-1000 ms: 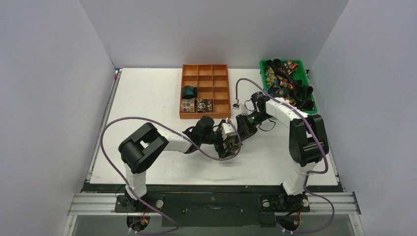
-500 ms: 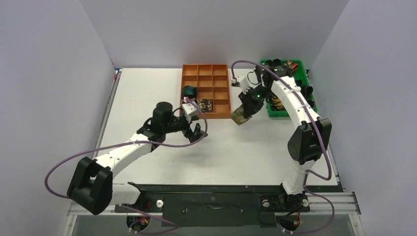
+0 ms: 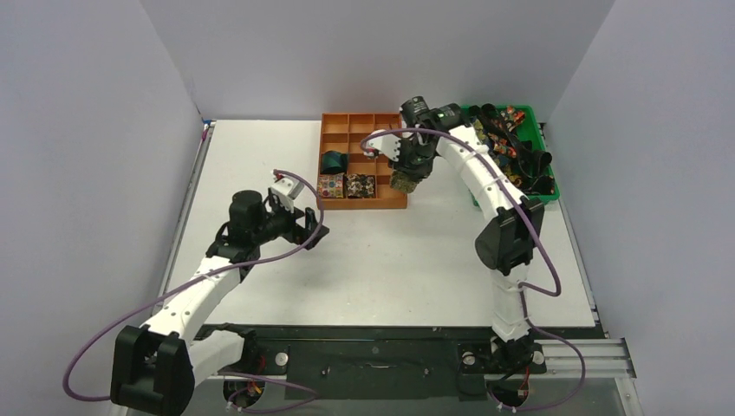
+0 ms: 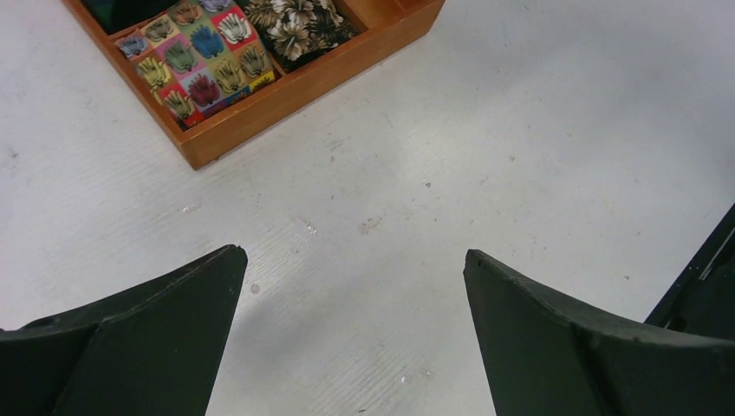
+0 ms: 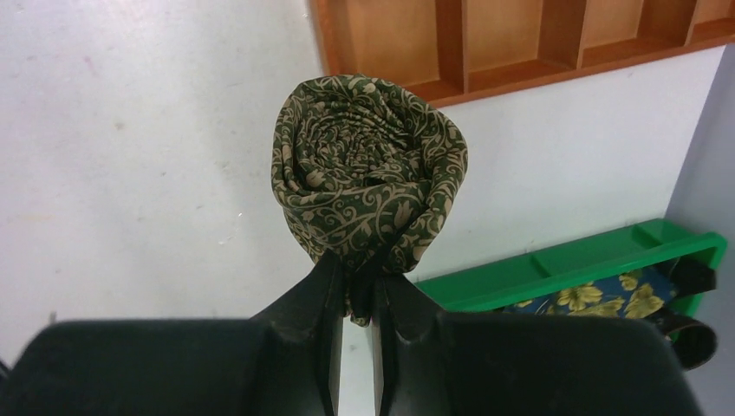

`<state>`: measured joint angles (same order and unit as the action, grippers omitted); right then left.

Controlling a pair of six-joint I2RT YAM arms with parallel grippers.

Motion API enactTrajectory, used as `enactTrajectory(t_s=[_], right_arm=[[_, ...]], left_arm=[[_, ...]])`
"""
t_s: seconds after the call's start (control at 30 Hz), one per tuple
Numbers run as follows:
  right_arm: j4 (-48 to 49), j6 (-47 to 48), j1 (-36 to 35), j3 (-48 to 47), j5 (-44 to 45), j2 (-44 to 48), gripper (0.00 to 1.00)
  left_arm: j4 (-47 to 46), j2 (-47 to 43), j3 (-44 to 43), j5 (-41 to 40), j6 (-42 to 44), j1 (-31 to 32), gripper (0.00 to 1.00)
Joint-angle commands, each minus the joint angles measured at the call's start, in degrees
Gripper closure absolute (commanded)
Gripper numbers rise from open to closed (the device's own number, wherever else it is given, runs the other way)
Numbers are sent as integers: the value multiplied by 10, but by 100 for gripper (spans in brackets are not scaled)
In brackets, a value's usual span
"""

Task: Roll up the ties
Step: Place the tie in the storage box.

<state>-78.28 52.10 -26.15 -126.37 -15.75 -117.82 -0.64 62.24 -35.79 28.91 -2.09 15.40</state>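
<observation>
White surface (image 3: pixel 390 260) carries a green bin (image 5: pixel 563 269) of loose ties (image 3: pixel 511 147) left to roll, a wooden tray (image 3: pixel 362 204) with three rolls (image 3: pixel 330 185) stored, the right claw (image 5: pixel 362 282) clamped on a fourth, olive roll (image 5: pixel 368 186) at the tray's edge, and the left claw (image 4: pixel 354 254) spread, empty.

The rolled tie (image 5: pixel 368 195) is soft patterned cloth; tray (image 5: pixel 452 35) smooth wood; bin (image 5: pixel 563 269) glossy green plastic.

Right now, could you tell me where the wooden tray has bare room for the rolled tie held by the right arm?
In the orange wooden divided tray, the far two rows look bare, as does the near-right compartment. Its near-left corner is crowded: dark teal roll, multicolour checked roll, dark floral roll.
</observation>
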Motion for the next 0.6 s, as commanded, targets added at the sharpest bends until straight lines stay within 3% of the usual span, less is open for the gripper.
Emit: enactTrajectory(t_s=[0.0,0.57], right_arm=[[81,-7,-21,-18,81,-32,100],[142,-16,-55,8,107,-121,100]], left_arm=[[22,-48,13,-11,-33,-24,3],[33,-86,36,-15,-65,-44,3]])
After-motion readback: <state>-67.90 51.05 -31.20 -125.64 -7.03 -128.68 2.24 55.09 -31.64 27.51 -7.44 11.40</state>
